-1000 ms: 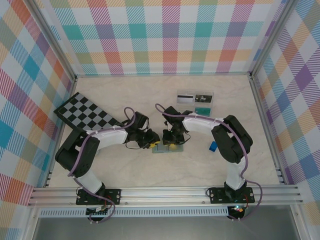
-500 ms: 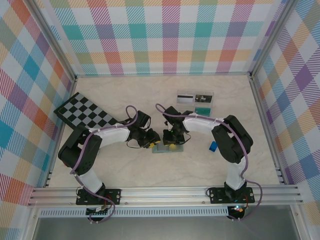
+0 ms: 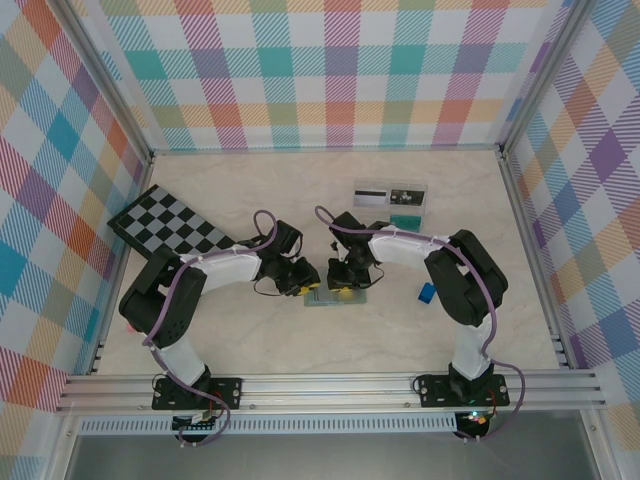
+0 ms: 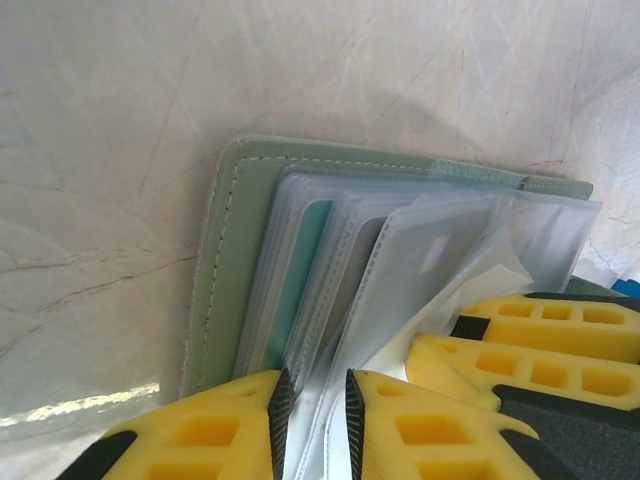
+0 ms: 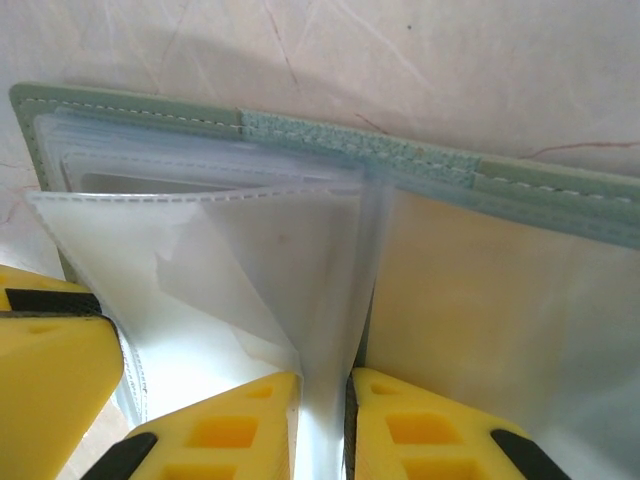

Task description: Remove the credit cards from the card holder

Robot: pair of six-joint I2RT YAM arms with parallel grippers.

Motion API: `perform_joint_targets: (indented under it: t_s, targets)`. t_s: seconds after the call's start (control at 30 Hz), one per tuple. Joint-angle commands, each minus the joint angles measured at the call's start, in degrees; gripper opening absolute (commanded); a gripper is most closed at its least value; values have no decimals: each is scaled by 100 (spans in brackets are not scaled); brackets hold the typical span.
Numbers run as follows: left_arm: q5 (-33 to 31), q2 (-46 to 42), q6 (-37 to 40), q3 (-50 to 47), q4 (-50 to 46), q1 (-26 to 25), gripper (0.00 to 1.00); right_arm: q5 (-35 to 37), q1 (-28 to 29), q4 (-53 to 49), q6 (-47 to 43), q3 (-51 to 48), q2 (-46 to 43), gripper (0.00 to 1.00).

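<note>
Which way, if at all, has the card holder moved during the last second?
No. The card holder lies at the same spot, left of the blue block, as before.

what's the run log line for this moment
step: take out cards | left gripper: part open at card holder | right gripper: shut on card holder | teal card: inside card holder
</note>
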Motion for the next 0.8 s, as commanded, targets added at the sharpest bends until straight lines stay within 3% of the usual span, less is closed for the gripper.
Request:
perform_joint_targets:
  t_s: [0.0, 0.1, 0.23, 0.37, 0.53, 0.67, 0.77]
  targets:
    - [6, 82, 176, 143, -190, -100, 24, -92, 80, -82, 33, -233, 235, 19]
    - [-234, -113, 265, 192, -535, -100, 27, -43, 73, -135, 33, -215, 241, 19]
    - [-103, -339, 383, 104, -427, -87, 32, -22, 64, -165, 23, -224, 236, 19]
    - [138, -337, 383, 45, -300, -92, 30, -39, 60, -129, 33, -241, 243, 19]
    - [337, -163, 336, 129, -86, -93, 20, -83, 64, -113, 36, -237, 270, 19]
    - [-13, 28, 422, 308, -670, -99, 23, -98, 60, -113, 29, -241, 296, 19]
    - [30, 141, 371, 301, -598, -98, 26, -106, 64, -113, 27, -241, 305, 19]
